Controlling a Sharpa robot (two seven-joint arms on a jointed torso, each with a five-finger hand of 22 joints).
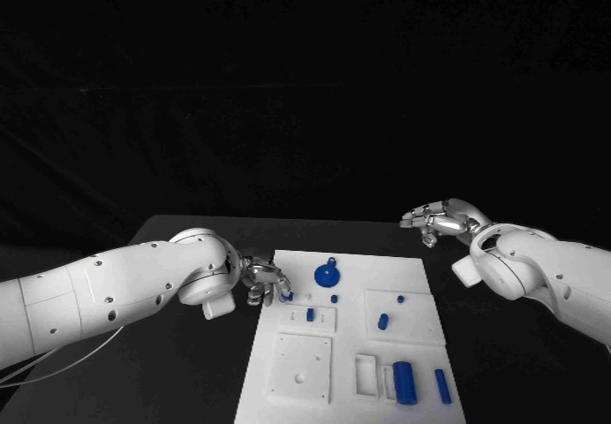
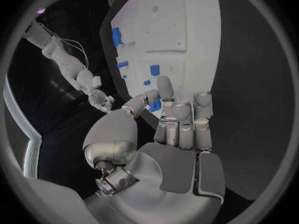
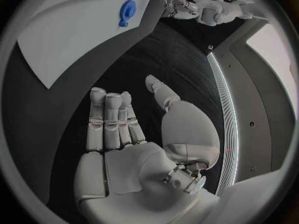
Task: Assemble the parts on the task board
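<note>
The left hand (image 1: pixel 261 284) pinched a small blue part (image 2: pixel 154 105) between thumb and fingers (image 2: pixel 165 89) over the task board's (image 1: pixel 420 353) edge; the right hand (image 1: pixel 440 221) hovered apart, fingers released.

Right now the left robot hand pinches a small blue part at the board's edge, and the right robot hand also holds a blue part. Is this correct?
Not quite. The left robot hand does pinch a small blue part at the edge of the task board. The right robot hand holds nothing: the right wrist view shows its fingers apart over the bare black table.
</note>
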